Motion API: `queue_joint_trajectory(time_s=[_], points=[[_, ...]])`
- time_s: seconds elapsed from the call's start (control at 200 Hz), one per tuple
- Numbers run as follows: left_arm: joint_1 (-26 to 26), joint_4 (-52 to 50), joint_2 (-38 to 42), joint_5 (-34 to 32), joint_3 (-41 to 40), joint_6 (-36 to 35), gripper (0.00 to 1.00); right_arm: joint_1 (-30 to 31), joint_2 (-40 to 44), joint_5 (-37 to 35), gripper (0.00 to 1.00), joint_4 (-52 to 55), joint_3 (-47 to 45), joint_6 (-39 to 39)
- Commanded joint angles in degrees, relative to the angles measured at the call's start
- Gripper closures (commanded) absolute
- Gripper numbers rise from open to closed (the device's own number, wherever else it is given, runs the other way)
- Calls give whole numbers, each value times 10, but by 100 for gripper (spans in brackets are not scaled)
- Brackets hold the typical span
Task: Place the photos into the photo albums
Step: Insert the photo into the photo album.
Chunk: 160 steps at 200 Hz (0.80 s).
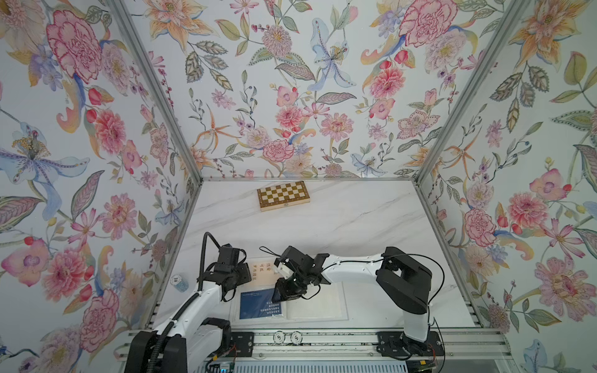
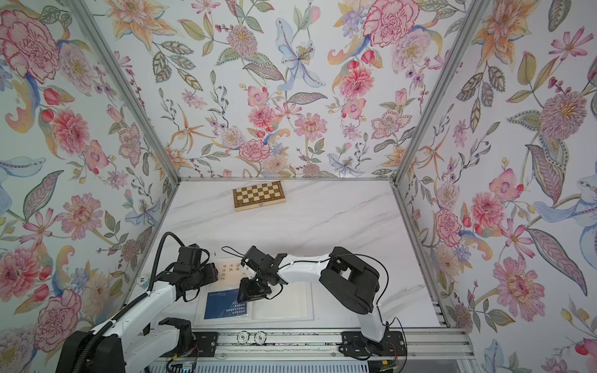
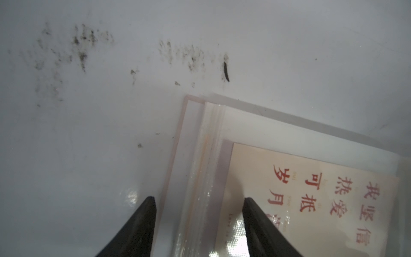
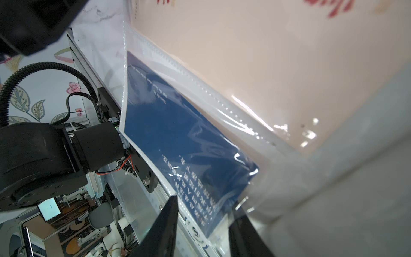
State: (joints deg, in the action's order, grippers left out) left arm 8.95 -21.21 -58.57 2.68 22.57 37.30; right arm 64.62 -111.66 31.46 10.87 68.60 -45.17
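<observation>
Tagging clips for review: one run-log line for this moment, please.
album open | cream photo sleeved | navy photo sleeved | left tool open | right tool open at navy photo

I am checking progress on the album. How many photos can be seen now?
2. A cream photo with red characters sits in the far sleeve of the album; a navy photo sits in the sleeve nearer the robot. Others may hide under the arms.

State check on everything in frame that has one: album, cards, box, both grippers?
photo album: open, flat on table.
cream photo: inside the album's far pocket.
navy photo: inside the near pocket, plastic wrinkled over it.
chessboard box: closed, lying flat.
left gripper: open, straddling album's edge.
right gripper: open, navy photo's pocket edge between jaws.
</observation>
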Motion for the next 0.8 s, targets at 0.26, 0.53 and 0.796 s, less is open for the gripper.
queue_joint_trajectory(time_s=[0.26, 0.53, 0.796], points=[[-11, -9, -12, -11, -7, 33, 38, -6, 60, -42, 53, 13, -66, 18], [-10, 22, -26, 27, -26, 49, 38, -28, 119, -74, 53, 28, -107, 21], [-10, 19, -8, 30, -41, 56, 37, -108, 194, -129, 52, 84, -156, 51]])
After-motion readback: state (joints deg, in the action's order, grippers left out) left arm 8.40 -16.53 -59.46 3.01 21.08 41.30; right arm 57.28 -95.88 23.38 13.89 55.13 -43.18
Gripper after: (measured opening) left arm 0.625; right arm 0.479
